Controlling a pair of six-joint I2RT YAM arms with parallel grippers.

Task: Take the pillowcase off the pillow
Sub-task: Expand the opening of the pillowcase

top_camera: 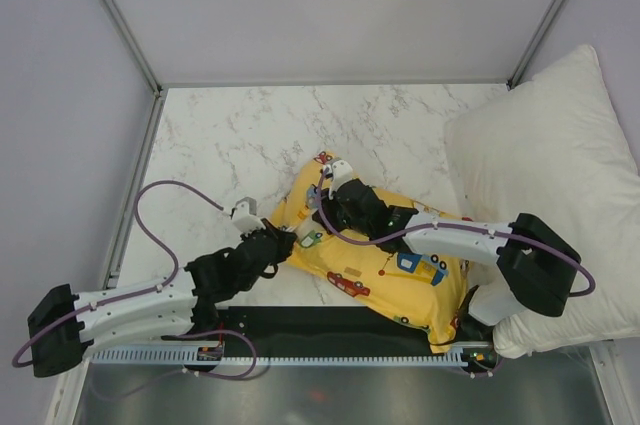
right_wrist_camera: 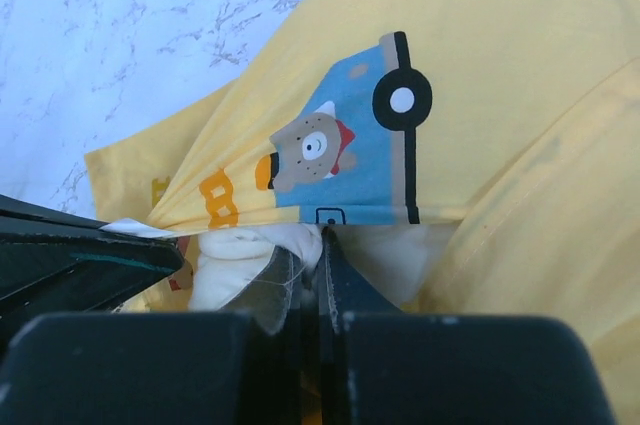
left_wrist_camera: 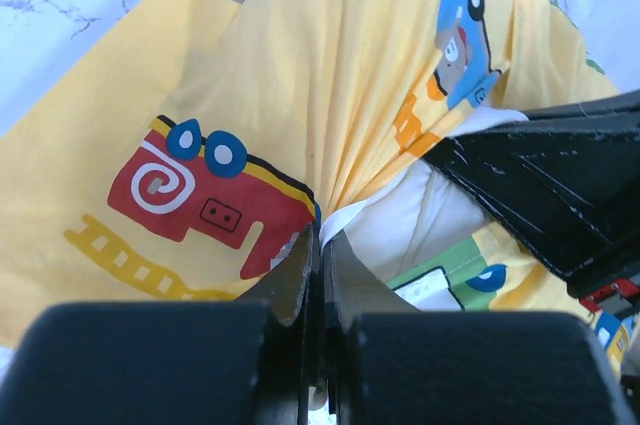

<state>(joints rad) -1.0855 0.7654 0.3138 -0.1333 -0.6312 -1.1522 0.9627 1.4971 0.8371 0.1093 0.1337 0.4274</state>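
Left pincer (left_wrist_camera: 320,241), right pincer (right_wrist_camera: 316,245) both clamped on pillowcase (left_wrist_camera: 330,65) hem. Risk: pillow (right_wrist_camera: 228,263) caught in pinch, dragged along with case.

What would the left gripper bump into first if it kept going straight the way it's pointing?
The pillowcase: the left gripper is shut on its bunched yellow fabric, which fills the path ahead. The pillow likely sits just behind, though depth is unclear.
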